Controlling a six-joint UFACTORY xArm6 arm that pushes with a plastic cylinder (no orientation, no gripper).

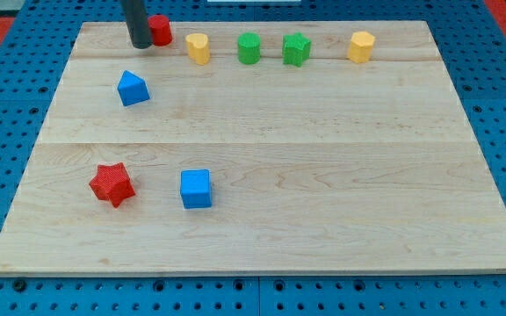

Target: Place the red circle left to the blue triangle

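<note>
The red circle (pixel 160 30) lies near the board's top edge at the view's upper left. My tip (pixel 139 44) stands just to its left, touching or nearly touching it and hiding its left side. The blue triangle (pixel 133 89) sits below them, a little left of the tip, apart from both.
Along the top row to the right lie a yellow block (pixel 198 48), a green cylinder (pixel 249 48), a green star (pixel 296 49) and a yellow hexagon (pixel 361 46). A red star (pixel 112 184) and a blue cube (pixel 196 189) sit at the lower left. The wooden board (pixel 323 175) lies on a blue pegboard.
</note>
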